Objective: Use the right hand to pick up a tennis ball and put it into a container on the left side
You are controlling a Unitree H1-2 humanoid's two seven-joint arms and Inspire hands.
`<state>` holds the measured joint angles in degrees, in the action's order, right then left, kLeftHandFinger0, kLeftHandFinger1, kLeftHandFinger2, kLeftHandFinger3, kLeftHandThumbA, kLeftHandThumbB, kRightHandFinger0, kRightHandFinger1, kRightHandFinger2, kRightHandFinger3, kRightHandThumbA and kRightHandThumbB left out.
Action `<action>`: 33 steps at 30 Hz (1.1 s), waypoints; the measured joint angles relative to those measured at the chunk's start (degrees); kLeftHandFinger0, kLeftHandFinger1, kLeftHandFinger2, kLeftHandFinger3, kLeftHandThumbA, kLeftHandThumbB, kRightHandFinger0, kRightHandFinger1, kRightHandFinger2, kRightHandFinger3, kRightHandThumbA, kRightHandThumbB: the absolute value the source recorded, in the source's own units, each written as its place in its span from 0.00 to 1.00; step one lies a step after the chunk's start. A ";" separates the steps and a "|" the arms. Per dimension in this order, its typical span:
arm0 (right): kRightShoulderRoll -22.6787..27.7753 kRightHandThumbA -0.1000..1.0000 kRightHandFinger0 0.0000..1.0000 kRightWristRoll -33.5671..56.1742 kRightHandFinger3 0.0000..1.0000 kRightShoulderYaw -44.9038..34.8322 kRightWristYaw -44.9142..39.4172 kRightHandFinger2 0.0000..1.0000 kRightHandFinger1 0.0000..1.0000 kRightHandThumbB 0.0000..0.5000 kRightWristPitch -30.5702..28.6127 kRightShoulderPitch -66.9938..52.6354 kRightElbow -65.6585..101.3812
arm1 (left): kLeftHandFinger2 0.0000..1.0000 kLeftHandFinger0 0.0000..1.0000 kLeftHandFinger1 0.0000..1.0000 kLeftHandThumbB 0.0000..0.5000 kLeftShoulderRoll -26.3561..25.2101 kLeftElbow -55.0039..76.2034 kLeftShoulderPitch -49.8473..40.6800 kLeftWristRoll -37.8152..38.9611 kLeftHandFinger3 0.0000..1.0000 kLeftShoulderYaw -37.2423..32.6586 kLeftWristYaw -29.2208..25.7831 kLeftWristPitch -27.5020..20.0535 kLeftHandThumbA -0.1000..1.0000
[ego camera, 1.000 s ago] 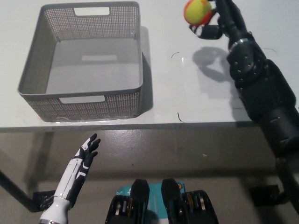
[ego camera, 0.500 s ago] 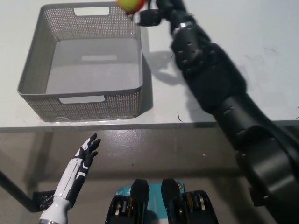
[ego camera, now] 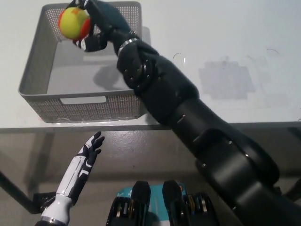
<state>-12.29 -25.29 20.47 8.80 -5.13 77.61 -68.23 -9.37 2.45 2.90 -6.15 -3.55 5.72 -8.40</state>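
Ball (ego camera: 74,23) sits clasped in your right hand (ego camera: 91,26), held in the air over the far left part of the basket (ego camera: 94,106), clear of its mesh walls. You are at the placing step: the carry looks done and only the release is left. For that, I'd judge you need to spread the fingers with the ball inside the rim, perhaps lowering first so it doesn't bounce out. The basket looks empty, though the arm hides its right side. Your left hand (ego camera: 89,153) rests low, fingers apart, in front of the table edge. No brand or writing can be read anywhere.
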 measured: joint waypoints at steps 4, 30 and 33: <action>-0.82 0.59 0.00 -0.76 0.54 1.63 0.80 0.46 0.17 0.00 -1.04 -0.03 -3.39 | 1.00 1.00 1.00 0.33 -0.02 0.33 0.26 -0.01 1.00 -0.04 0.21 0.36 1.00; 0.12 1.00 1.00 -5.65 1.00 10.23 -0.42 1.00 1.00 1.00 2.90 0.14 -10.38 | 1.00 1.00 1.00 0.30 -0.83 0.35 2.15 -0.10 1.00 -0.21 1.20 1.39 1.00; 0.61 1.00 1.00 -5.69 1.00 10.22 -0.75 1.00 1.00 1.00 3.42 0.25 -9.92 | 1.00 1.00 1.00 0.31 -0.87 0.35 2.25 -0.13 1.00 -0.22 1.27 1.58 1.00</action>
<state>-11.69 -30.98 30.70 8.05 -1.71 77.87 -78.15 -10.24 2.80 5.16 -6.28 -3.76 6.98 -6.81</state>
